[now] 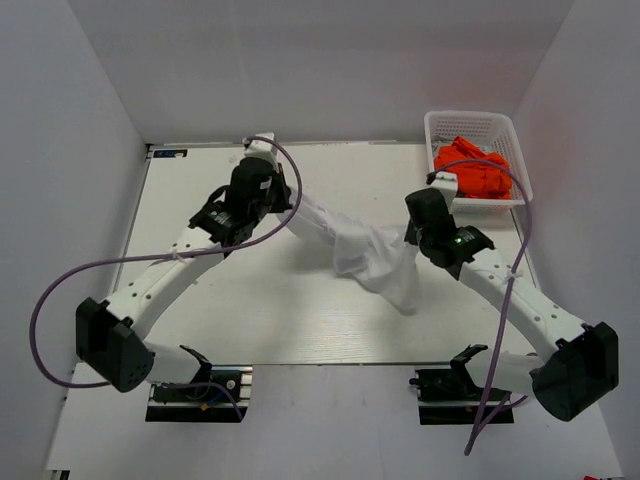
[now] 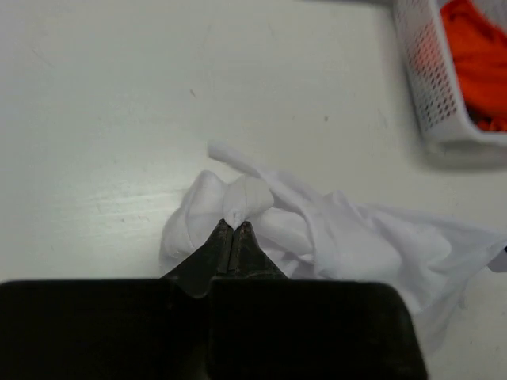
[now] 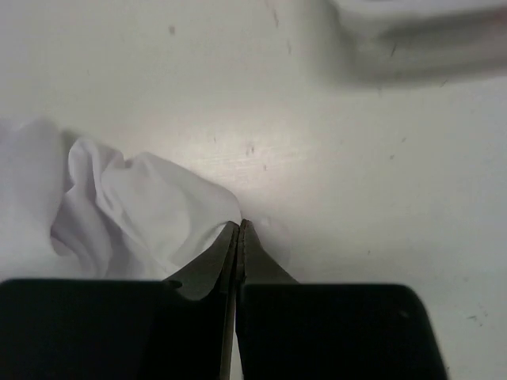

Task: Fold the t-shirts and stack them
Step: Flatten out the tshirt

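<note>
The white t-shirt [image 1: 365, 255] is bunched and stretched between both grippers over the middle of the table, and its lower part hangs toward the table [image 1: 250, 320]. My left gripper [image 1: 291, 206] is shut on one end of it; the left wrist view shows the left gripper [image 2: 235, 224] pinching the white t-shirt [image 2: 333, 229]. My right gripper [image 1: 409, 238] is shut on the other end; the right wrist view shows the right gripper [image 3: 240, 225] pinching the white t-shirt [image 3: 135, 206]. The orange t-shirt [image 1: 472, 168] lies crumpled in the basket and also shows in the left wrist view [image 2: 479, 55].
The white lattice basket [image 1: 470, 122] stands at the table's back right corner, just behind the right arm. It shows at the top right of the left wrist view [image 2: 428, 87] and blurred at the top of the right wrist view [image 3: 412, 39]. White walls enclose the table.
</note>
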### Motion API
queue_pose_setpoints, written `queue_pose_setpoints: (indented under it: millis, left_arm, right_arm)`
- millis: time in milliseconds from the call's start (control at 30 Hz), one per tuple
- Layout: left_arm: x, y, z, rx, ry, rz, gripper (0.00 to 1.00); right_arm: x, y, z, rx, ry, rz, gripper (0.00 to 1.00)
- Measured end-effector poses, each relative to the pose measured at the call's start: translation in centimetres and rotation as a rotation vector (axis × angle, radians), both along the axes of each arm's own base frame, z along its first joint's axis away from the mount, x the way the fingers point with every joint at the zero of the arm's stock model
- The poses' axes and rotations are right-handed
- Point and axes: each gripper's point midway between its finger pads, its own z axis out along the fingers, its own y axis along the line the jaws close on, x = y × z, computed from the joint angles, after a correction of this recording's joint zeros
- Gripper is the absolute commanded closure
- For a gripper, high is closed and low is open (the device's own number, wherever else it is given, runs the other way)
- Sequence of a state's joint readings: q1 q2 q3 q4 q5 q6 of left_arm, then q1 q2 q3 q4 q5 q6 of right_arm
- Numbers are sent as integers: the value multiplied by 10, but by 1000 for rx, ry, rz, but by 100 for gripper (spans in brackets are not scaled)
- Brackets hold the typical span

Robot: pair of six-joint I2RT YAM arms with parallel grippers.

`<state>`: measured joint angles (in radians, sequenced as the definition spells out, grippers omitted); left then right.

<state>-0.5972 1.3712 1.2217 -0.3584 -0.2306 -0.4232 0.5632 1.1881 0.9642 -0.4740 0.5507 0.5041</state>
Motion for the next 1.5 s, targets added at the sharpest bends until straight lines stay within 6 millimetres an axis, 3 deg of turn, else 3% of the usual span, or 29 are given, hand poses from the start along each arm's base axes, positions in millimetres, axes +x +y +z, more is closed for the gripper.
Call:
queue_pose_setpoints:
  millis: [133,300,533,600,700,800,900,967,1000,1033,1067,1100,1133,1200,1233,1300,1367,1400,1500]
  left_arm:
    - [1,20,69,-45,-155,80,100]
    - [-14,54,130,-63,-306,177,100]
    - [-71,118,223,-174,-537,301,100]
    - [-92,136,243,-220,-596,329,100]
    - [-118,160,265,-281,-666,371,100]
    - [-120,171,267,-291,-672,425,100]
    - [-93,164,242,-233,-601,494,100]
    - [-60,150,205,-147,-513,532,98]
    - [-43,142,182,-90,-458,542,92]
    - [-24,134,155,-33,-395,555,83]
    - [-5,126,125,25,-326,562,46]
    - [8,119,94,78,-254,558,19]
    - [27,113,46,167,-149,553,1]
    - [45,110,-27,275,21,545,1]
    - [47,110,-59,317,100,538,1]
    - [41,115,-112,401,252,527,1]
    - [32,123,-135,438,338,527,1]
    - [28,125,-138,438,359,530,1]
    - [26,130,-122,378,337,543,1]
  right_arm:
    - [15,-15,66,-3,-167,-55,100]
    - [16,-38,163,26,-415,-126,100]
    - [-15,-64,266,80,-660,-135,100]
    - [-25,-71,288,95,-713,-138,100]
    - [-32,-75,303,107,-756,-137,100]
    - [-24,-69,301,102,-749,-126,100]
    - [7,-51,279,64,-683,-107,100]
    - [41,-33,248,20,-601,-95,100]
    - [56,-25,233,4,-563,-84,100]
    - [76,-14,206,-23,-497,-64,100]
    - [96,-5,178,-47,-432,-43,100]
    - [114,6,148,-67,-361,-14,89]
    - [129,12,121,-78,-299,6,74]
    - [156,25,62,-95,-156,51,48]
    - [167,30,37,-95,-91,70,30]
    - [180,36,-1,-92,8,105,24]
    - [179,39,-22,-75,76,131,10]
    - [174,39,-28,-67,103,143,10]
    - [157,43,-21,-26,101,177,10]
